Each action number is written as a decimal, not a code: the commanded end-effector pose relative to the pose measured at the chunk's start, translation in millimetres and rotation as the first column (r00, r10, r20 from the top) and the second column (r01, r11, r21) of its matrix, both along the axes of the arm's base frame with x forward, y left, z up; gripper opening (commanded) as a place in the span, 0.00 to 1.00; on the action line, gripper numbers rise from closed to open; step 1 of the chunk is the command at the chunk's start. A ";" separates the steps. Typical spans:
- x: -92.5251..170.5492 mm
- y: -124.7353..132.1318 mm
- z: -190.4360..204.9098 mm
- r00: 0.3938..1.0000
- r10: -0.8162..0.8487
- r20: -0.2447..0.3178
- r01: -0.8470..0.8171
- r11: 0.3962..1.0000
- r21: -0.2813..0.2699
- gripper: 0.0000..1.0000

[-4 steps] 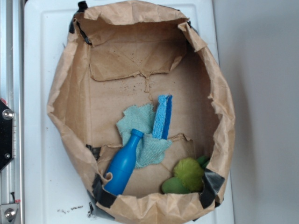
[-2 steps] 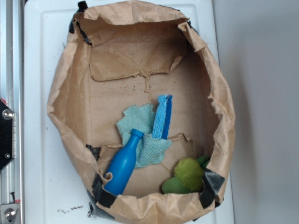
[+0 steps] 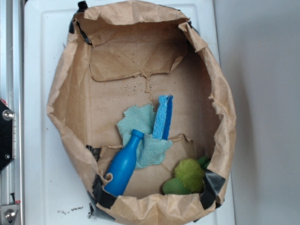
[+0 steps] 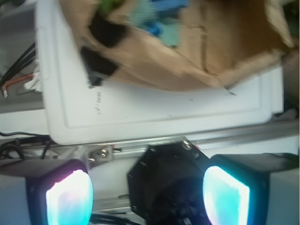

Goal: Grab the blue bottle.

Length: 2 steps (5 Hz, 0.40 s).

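A: Exterior view: bottle [image 3: 123,164] lies in the bag's [image 3: 65,93] near-left corner, neck on the cloth [image 3: 143,133].
B: Fingers [image 4: 225,197]?
A: Spread, empty, off the worktop [image 4: 154,105]. Approach step; next, reach over the rim.

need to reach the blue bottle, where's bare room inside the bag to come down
Free: the bag floor above the teal cloth, toward the far wall. Crowded: the near end, where the blue bottle, cloth, sponge and green items cluster.
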State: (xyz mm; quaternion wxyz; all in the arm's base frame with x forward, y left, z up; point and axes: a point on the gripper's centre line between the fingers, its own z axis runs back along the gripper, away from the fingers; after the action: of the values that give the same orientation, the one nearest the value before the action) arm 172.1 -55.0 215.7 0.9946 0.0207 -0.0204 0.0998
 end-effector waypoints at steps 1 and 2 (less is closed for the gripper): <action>19.7 28.0 -12.4 0.984 0.150 0.093 -0.151 0.989 -0.005 1.00; 20.5 35.6 -32.2 0.940 0.316 0.126 -0.312 0.949 -0.056 1.00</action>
State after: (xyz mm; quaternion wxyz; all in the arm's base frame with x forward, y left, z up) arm 189.8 -24.6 175.6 0.9653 0.0043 -0.0656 0.2529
